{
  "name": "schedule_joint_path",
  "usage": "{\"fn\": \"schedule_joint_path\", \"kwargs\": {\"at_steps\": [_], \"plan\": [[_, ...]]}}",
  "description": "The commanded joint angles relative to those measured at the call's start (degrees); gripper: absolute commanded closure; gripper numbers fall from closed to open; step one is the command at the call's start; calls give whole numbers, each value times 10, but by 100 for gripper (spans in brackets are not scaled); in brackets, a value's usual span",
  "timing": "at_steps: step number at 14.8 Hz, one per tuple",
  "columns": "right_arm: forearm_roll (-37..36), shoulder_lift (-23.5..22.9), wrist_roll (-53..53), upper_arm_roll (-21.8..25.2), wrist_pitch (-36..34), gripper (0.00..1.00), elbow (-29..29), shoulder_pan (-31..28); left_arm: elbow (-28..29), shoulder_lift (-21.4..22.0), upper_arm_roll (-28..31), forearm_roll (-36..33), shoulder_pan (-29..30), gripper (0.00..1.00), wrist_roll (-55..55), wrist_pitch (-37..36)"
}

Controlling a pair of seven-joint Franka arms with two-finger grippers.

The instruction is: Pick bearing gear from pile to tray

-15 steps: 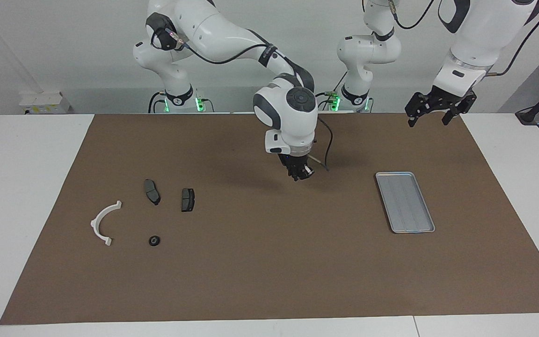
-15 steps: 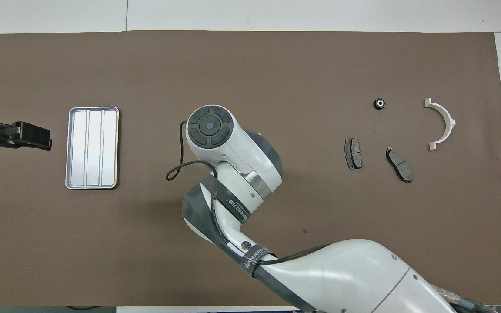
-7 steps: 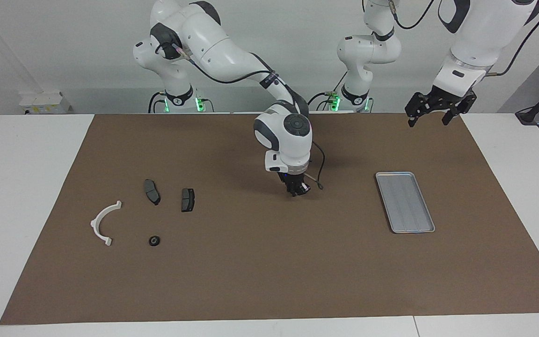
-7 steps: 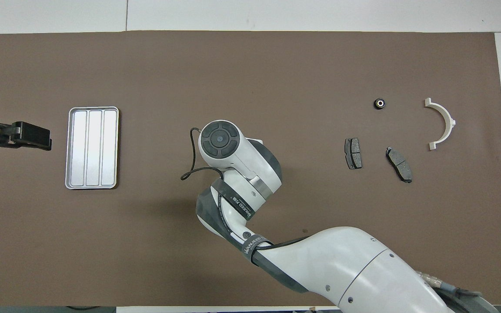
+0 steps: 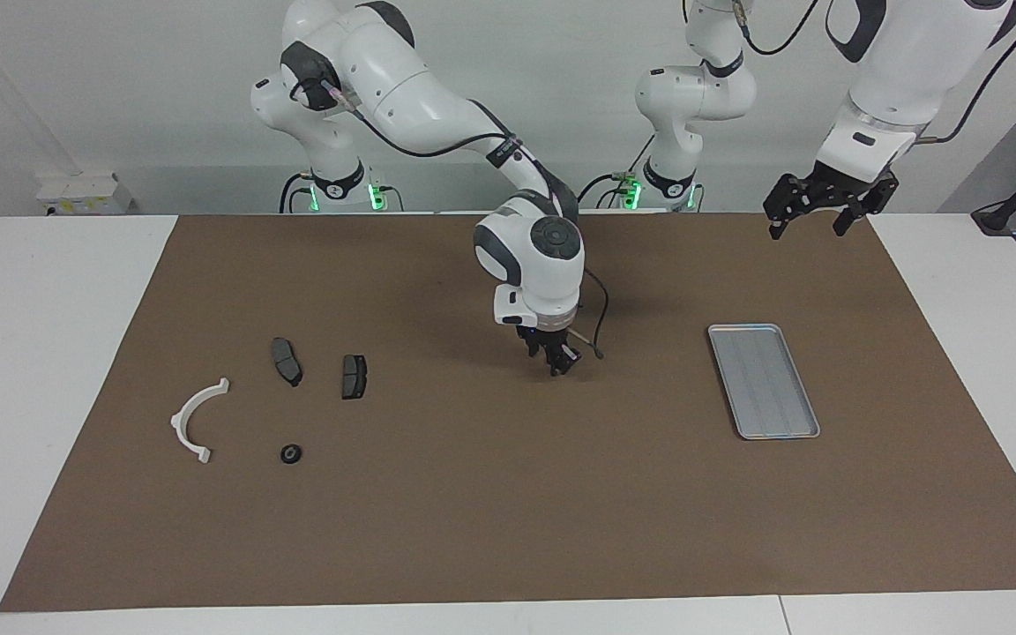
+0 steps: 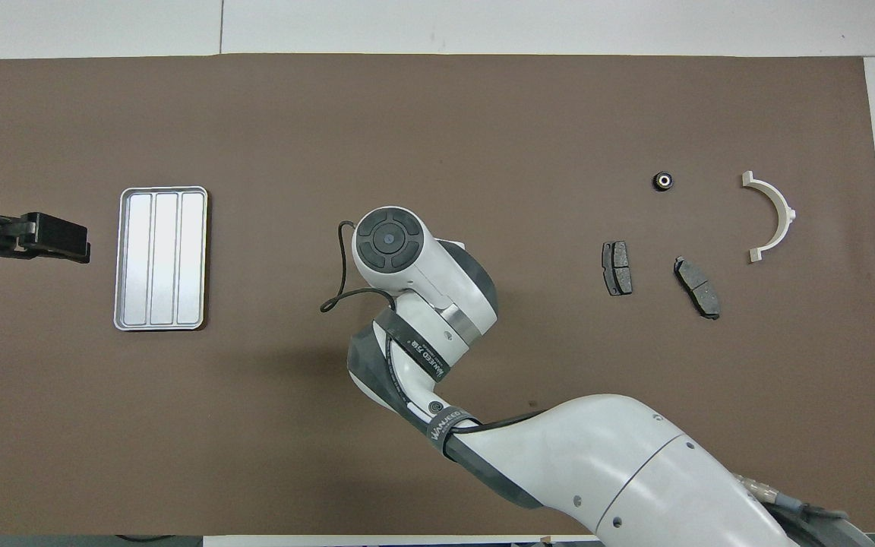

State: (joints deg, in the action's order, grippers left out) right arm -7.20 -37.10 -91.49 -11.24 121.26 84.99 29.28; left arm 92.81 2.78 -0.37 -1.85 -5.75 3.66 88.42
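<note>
- The white half-ring bracket (image 5: 178, 422) lies at the right arm's end of the brown mat (image 5: 473, 529). It is part of the pile.
- Two dark brake pads (image 5: 287, 362) lie near the bracket, a bit nearer to the robots.
- The bearing gear (image 5: 291, 453) is the small black round piece. It sits on the mat, farther from the robots than the brake pads, and nothing touches it.
- It is round, so it has no long side to line up with.
- The right gripper (image 5: 561, 364) hangs low over the middle of the mat, between the pile and the tray.
- From this gripper, the bearing gear lies toward the right arm's end of the table and a bit farther from the robots. I think this arm is much nearer to it, so it should make the pick.
- The right gripper is about half open, with nothing in it. From above, its own wrist hides it.
- The tray (image 5: 764, 381) lies flat toward the left arm's end. I see nothing in it.
- The left gripper (image 5: 809, 227) waits high over the mat's edge by the left arm's base, spread wide with nothing in it.
</note>
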Motion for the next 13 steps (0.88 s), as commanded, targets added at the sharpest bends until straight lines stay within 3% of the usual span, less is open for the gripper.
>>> {"fn": "schedule_joint_path", "kwargs": {"at_steps": [1, 3, 7, 10, 13], "plan": [[-14, 15, 25, -6, -57, 0, -33, -34, 18, 15, 6, 5, -7, 0, -1, -14], [-10, 41, 105, -8, -86, 0, -37, -72, 15, 18, 6, 5, -1, 0, -6, -20], [-7, 90, 368, -8, -150, 0, -34, -162, 10, 39, 8, 5, -5, 0, -4, -21], [-9, 103, 574, -7, -154, 0, -26, -238, 17, 48, 3, 7, -9, 0, 65, -27], [-11, 105, 693, -7, -126, 0, -3, -307, 69, 83, -5, 7, -38, 0, 135, -25]]}}
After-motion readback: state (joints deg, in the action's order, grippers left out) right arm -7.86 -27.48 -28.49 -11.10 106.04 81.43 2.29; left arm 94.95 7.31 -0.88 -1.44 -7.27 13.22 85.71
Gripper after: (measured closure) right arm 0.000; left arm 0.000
